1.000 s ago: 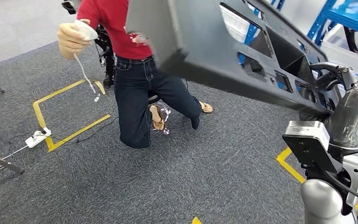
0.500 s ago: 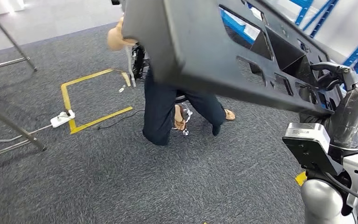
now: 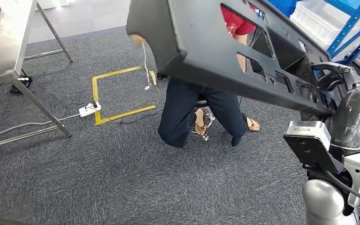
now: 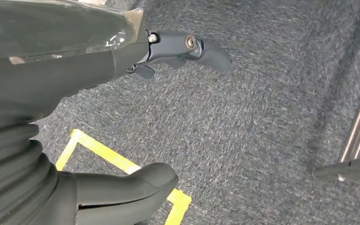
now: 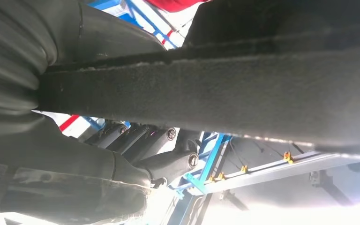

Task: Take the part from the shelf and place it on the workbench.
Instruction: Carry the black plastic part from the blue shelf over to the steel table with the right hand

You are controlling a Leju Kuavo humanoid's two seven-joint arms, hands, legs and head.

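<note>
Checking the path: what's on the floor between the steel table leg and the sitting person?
Head view: a white power strip with its cable, and the yellow tape square, lie between the table leg and the person.

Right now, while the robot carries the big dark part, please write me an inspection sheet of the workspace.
Surface: metal workbench at the upper left of the head view, standing on slanted legs; a dark object lies at its far corner, too cropped to name.
Job's things: large dark panel with cut-outs, held high across the view.
Clutter: nothing seen.
Hands: right hand grips the panel's end; left hand holds nothing, fingers apart above the carpet.
Cables: white power strip on the floor with its cord; a thin white cable hangs below the panel's edge.
Surroundings: grey carpet with yellow tape square; a person sits behind the panel; blue shelving at the right.
</note>
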